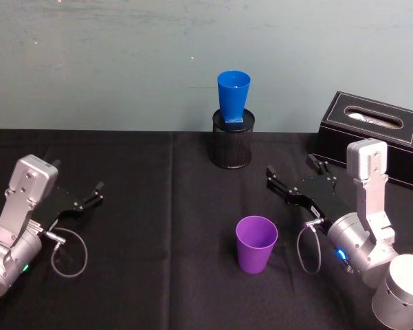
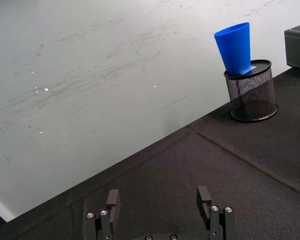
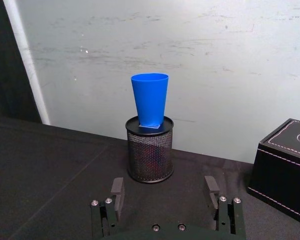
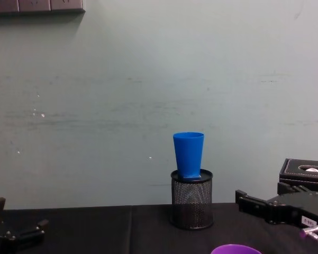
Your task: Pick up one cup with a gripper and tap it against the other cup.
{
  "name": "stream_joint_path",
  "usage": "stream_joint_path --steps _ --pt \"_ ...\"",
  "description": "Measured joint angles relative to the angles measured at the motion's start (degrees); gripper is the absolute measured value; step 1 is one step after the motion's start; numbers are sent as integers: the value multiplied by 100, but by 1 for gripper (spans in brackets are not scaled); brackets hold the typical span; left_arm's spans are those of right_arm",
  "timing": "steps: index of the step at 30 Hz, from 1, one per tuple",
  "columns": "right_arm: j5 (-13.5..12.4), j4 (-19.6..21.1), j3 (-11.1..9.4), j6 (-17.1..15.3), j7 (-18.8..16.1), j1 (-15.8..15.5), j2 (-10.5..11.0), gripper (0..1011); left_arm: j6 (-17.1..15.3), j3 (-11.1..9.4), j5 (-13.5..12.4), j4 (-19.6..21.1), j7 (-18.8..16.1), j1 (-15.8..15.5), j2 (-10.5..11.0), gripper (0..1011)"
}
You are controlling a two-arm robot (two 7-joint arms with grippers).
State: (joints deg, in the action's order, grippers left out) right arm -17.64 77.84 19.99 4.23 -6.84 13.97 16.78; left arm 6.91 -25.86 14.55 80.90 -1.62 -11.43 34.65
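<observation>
Task hadn't started yet, by the look of it: no grasp made. Purple tumbler (image 1: 256,244) stood upright on the black tablecloth (image 1: 158,227), nearer the robot, free of both grippers. Blue tumbler (image 1: 233,98) sat upright on top of the black wire-mesh pen holder (image 1: 231,142) at the far edge of the table, by the wall, well apart from the purple one. Right gripper (image 1: 299,172), w/ small white label visible in chest view, hovered just right of and beyond the purple tumbler, fingers apart, nothing between them. Left gripper (image 1: 77,201) sat parked at the left side, fingers also apart & empty. A black tissue box (image 1: 371,134) stood at far right. Step in hand, I'd judge: approach to the purple tumbler. Next move prob calls for the right gripper to swing in and drop so its fingers straddle the tumbler wall, close, lift, then carry it up toward the raised blue tumbler w/o knocking it off its perch.
</observation>
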Motion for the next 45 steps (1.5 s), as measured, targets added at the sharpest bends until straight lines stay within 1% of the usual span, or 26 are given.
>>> stream_joint_path --steps 45 --pt "0 0 0 0 0 0 0 1000 0 0 0 0 0 0 0 1011"
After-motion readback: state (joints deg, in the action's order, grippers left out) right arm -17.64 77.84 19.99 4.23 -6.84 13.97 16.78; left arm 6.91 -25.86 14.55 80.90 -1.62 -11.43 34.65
